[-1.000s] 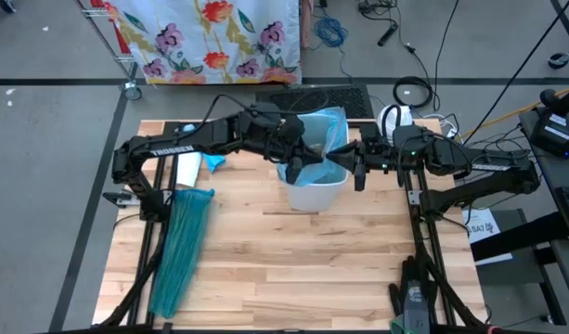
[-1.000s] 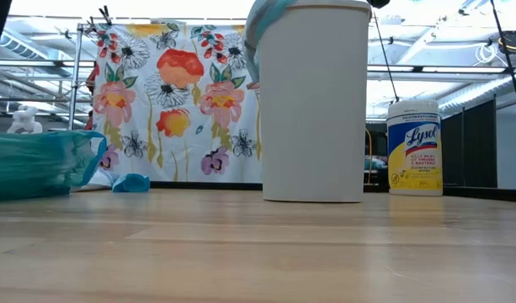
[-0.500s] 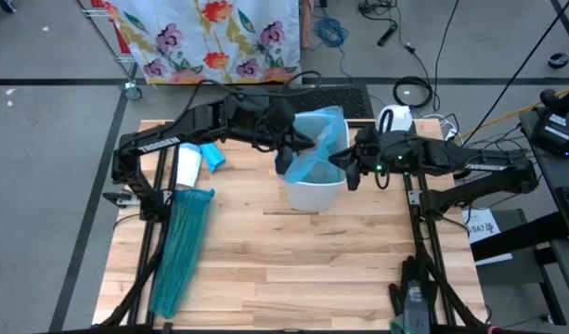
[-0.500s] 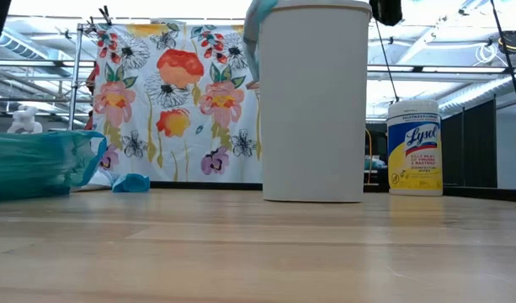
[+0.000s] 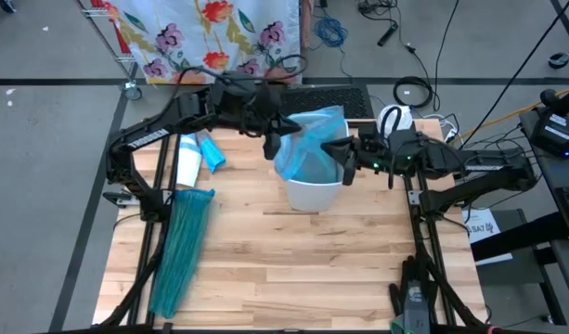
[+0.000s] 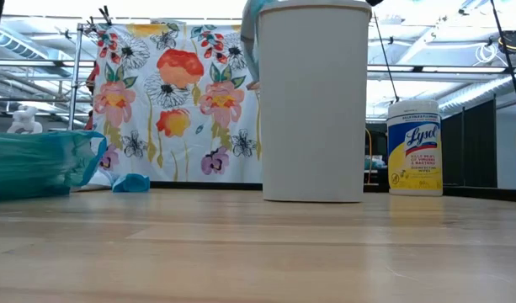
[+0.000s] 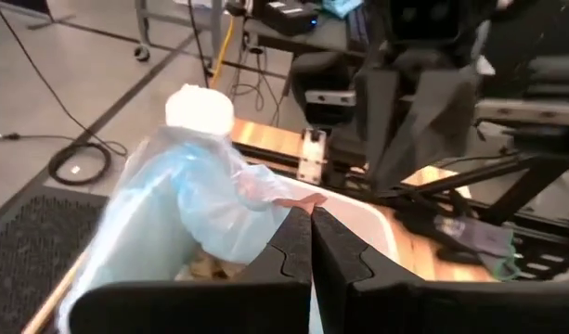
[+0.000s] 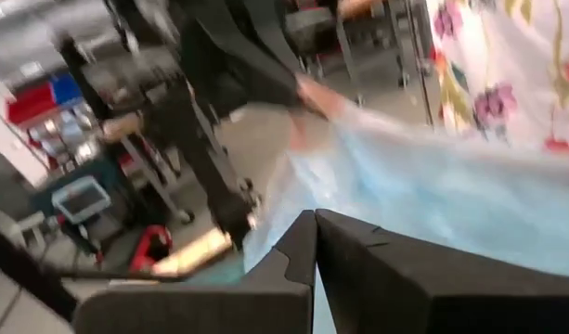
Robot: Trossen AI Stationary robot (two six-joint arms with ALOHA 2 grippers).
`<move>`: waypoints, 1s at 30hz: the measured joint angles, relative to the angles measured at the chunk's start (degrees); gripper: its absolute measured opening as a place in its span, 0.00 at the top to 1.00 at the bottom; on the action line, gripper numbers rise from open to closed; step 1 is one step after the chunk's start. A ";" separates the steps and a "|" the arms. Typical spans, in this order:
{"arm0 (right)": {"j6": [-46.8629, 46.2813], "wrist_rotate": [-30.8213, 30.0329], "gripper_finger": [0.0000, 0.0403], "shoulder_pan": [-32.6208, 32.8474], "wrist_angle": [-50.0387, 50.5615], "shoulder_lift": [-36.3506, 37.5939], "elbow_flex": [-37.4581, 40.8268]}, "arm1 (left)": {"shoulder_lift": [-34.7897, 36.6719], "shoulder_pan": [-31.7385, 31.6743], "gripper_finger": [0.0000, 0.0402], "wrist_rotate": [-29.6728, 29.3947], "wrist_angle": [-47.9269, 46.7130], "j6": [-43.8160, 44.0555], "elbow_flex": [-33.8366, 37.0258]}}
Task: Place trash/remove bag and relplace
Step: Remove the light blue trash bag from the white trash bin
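The pale-blue translucent bag (image 5: 309,148) stands up out of the white bin (image 5: 314,193) at the table's far middle, its lower part still inside. My left gripper (image 5: 273,139) is shut on the bag's left side and my right gripper (image 5: 342,160) on its right side, both above the bin's rim. A brownish scrap of trash (image 7: 208,267) shows inside the bag. The darker teal-green bag (image 5: 180,249) lies stretched out flat on the table at the left. The low view shows the bin (image 6: 312,101) and only a strip of the bag (image 6: 256,13) at its top. My left gripper pinches the bag's upper edge (image 7: 286,206) on the bin's left side between its two shut fingers. It comes from the table's left, slanting slightly down. The plastic runs taut from the fingers down into the bin. My right gripper pinches the bag's upper edge (image 8: 293,190) on the bin's right side between its shut fingers, coming nearly level from the table's right. The plastic spreads from it toward the other gripper, held above the rim.
A white roll (image 5: 187,165) and a small blue scrap (image 5: 213,154) lie at the far left of the table. A wipes canister (image 6: 413,147) stands right of the bin. A black textured mat lies beyond the far edge. The near middle of the table (image 5: 293,278) is bare wood.
My left gripper has risen and gone toward the table's far left, still shut on the bag. The bag's left edge has been lifted higher above the bin and the plastic has spread wider between the two grippers. The bin has stayed in place.
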State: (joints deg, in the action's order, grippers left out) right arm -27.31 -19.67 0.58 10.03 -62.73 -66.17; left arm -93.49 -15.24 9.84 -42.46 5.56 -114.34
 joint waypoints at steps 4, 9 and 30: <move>1.27 0.01 1.00 -1.08 -7.01 -3.08 -0.02 | -0.11 -1.50 1.00 1.23 -1.09 -2.10 0.02; 1.31 0.00 1.00 -2.91 -10.43 -8.30 -1.49 | -0.09 -3.53 1.00 5.91 -2.03 -3.93 0.02; -12.81 -8.89 1.00 -2.06 24.21 -23.09 -18.99 | 11.72 -13.17 1.00 12.43 -6.20 -11.04 0.12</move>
State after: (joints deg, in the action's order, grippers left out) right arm -40.11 -28.56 -1.48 34.25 -85.82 -85.17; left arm -81.77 -28.42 22.26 -48.66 -5.48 -114.23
